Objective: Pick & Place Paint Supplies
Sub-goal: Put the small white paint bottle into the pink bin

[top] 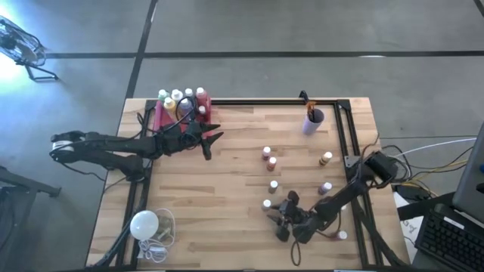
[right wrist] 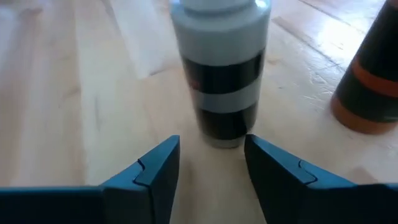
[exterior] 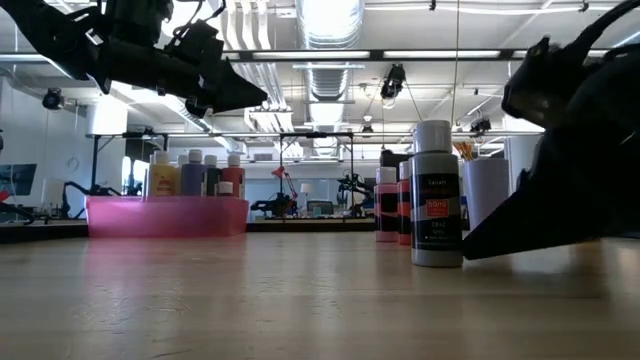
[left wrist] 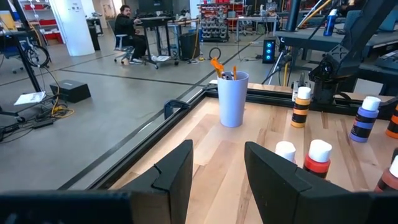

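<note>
Right hand (right wrist: 208, 163) low at table, fingers parted before bottle (right wrist: 222, 68).

A grey concrete floor (top: 249, 26), crossed by dark seams, fills the top of the high view. At upper left, a lit metal stand (top: 23, 53) sits on it. In the low view, ducts and strip lights (exterior: 330, 20) run along the ceiling. In the left wrist view's upper left, a person (left wrist: 127, 31) sits at a desk beside a white pillar (left wrist: 78, 25).
</note>
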Controlling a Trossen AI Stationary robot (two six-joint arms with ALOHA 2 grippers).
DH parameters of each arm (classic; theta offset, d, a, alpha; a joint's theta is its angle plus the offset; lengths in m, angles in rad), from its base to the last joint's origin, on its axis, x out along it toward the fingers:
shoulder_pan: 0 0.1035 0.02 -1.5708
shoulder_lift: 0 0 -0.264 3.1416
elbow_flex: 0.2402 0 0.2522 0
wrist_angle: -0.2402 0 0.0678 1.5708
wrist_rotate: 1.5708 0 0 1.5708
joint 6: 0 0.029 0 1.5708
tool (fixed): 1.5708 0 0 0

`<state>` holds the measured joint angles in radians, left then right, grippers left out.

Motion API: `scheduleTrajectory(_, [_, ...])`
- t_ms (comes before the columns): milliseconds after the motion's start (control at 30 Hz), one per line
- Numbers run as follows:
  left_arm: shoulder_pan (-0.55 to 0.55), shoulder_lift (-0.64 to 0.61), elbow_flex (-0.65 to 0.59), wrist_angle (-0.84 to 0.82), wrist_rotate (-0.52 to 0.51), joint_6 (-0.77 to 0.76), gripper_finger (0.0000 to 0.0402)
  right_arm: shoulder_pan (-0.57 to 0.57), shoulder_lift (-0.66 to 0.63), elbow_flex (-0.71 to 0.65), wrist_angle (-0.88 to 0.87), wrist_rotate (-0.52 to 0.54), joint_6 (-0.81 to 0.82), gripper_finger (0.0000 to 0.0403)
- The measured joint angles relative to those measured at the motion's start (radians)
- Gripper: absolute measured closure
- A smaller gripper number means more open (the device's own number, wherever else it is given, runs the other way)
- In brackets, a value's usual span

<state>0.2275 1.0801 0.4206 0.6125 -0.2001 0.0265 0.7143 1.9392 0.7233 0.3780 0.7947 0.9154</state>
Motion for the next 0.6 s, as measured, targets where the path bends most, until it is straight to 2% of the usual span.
scheduleTrajectory(300, [0.000,0.000,0.000,0.000,0.001,0.000,0.0250,-0.020,0.088,0.070,0.011,0.051,-0.031,0.0236])
scheduleTrajectory(600, [0.000,0.000,0.000,0.000,0.001,0.000,0.0250,-0.045,0.084,0.075,0.005,0.046,-0.055,0.0188])
